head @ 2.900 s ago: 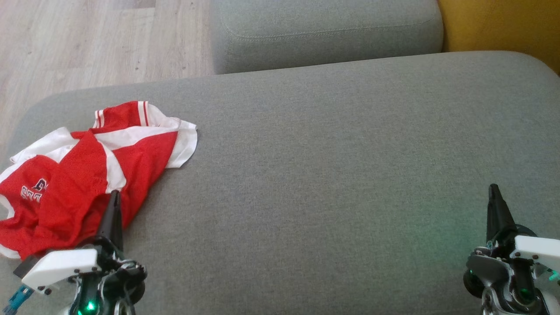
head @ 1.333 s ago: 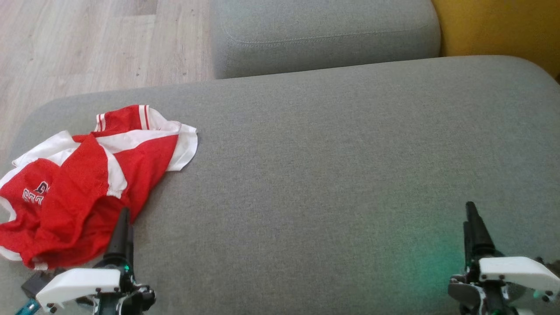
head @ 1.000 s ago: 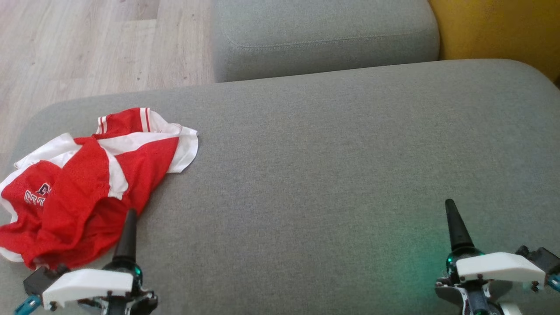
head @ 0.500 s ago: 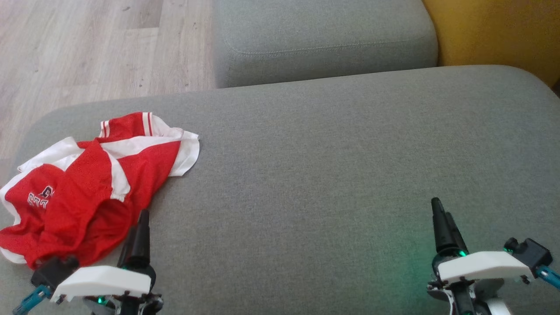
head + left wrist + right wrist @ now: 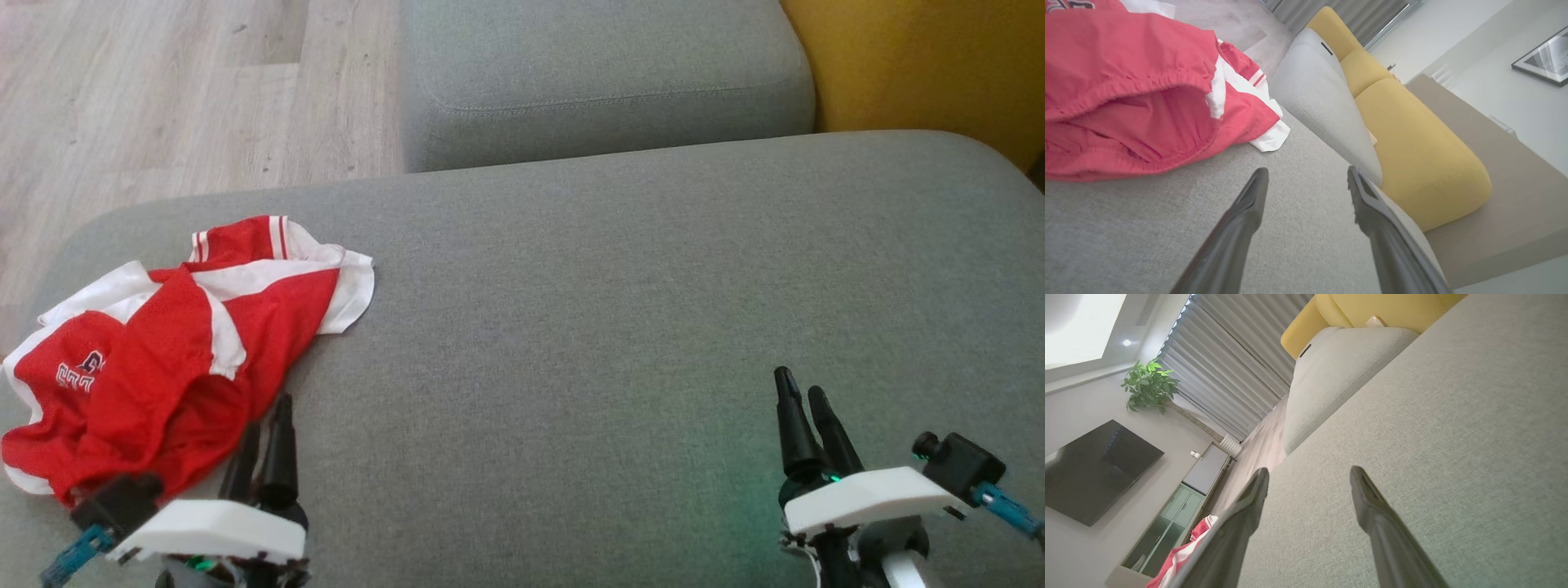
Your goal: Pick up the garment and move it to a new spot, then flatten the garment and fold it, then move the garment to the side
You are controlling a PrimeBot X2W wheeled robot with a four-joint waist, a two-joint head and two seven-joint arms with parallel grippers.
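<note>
Red-and-white sports shorts (image 5: 163, 359) crumpled at left end of grey seat cushion (image 5: 571, 327). Left gripper (image 5: 268, 415) just beside them, spread wide. Right gripper (image 5: 800, 384) likewise spread, well apart from them. Best to pinch the elastic waistband, not loose folds.

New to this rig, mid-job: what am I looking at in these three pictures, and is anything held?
It is a two-armed robot. The overhead picture comes from its head, looking down at a grey cushion. The other two come from wrist cameras, looking along each gripper's dark fingers. The left gripper sits lower left, the right gripper lower right. A crumpled red and white garment lies on the cushion, beside the left gripper. Both grippers are open and hold nothing.
</note>
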